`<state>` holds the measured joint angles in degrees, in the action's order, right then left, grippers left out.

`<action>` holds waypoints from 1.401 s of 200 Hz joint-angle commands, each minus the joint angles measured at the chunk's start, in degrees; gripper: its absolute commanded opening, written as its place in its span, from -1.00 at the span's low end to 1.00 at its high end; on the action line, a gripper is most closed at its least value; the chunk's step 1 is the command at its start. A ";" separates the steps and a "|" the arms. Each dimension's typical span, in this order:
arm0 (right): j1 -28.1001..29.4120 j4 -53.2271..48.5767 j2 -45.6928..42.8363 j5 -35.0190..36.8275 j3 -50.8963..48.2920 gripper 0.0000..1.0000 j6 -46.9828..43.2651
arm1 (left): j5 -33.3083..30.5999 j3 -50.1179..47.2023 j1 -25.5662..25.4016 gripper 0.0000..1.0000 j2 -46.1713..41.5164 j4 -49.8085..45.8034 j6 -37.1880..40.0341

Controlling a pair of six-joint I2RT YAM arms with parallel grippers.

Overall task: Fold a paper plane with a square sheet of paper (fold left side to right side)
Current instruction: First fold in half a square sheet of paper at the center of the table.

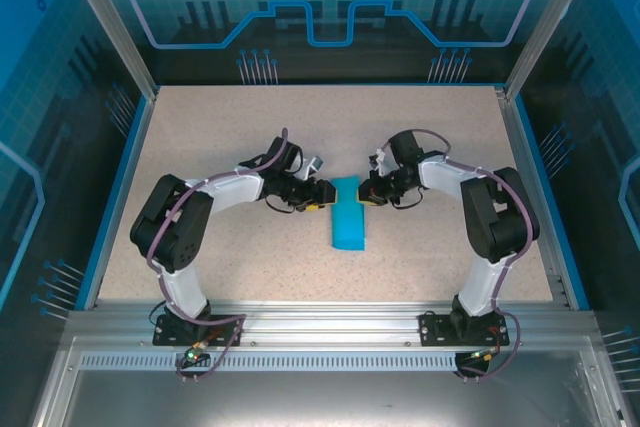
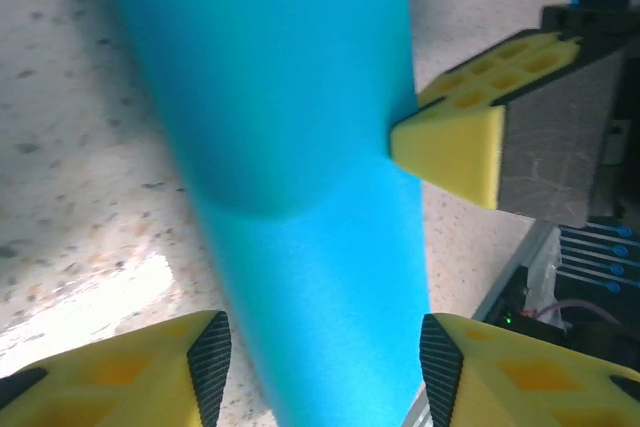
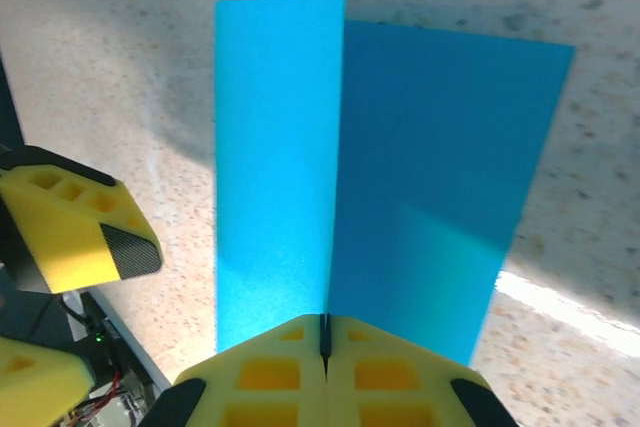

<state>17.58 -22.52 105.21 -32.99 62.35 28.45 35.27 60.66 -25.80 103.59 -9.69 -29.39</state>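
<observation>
Cyan-blue and thin, the square sheet of paper (image 1: pixel 349 222) lies on the speckled counter (image 1: pixel 250 127), folded into a narrow strip. Its far end sits directly between the two pincers, and the rest runs back past them toward the arm bases.

The right pincer (image 3: pixel 324 342) is clenched. Its yellow fingers meet along a dark seam, and the near edge of the paper runs into that seam just where the crease ends, so it is pinching the sheet there. In that pincer's own camera the crease leads straight ahead from its tip. The paler layer on the left of the crease seems to lift, its far edge curling, while the darker part on the right spreads flatter over the counter.

The left pincer (image 2: pixel 325 367) is released, with its jaws apart. The strip passes between its black-padded fingers (image 2: pixel 205 367). The paper is just beside one pad and a little clear of the other, and it stretches ahead of the tip. Across the strip from it, the right pincer's yellow tip touches the paper's opposite edge.
</observation>
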 commanded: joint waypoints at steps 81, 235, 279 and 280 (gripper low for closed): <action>-0.23 -3.14 3.81 2.35 0.71 -0.82 -1.55 | -4.24 6.99 -4.00 0.11 8.85 -8.05 -4.97; -3.19 -9.03 -0.88 12.73 -1.24 -0.23 -3.20 | -10.25 11.26 -6.65 -0.10 12.29 -15.98 -2.36; -3.34 -8.98 -0.92 13.13 -1.57 -0.24 -3.18 | -11.01 12.77 -7.35 -0.07 13.43 -18.16 -1.18; -3.30 -8.96 -0.95 13.13 -1.59 -0.24 -3.16 | -11.01 12.79 -7.34 -0.07 13.45 -18.21 -1.15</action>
<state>15.05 -30.17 104.97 -20.69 61.36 25.41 25.10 72.38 -31.79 114.41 -24.38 -32.40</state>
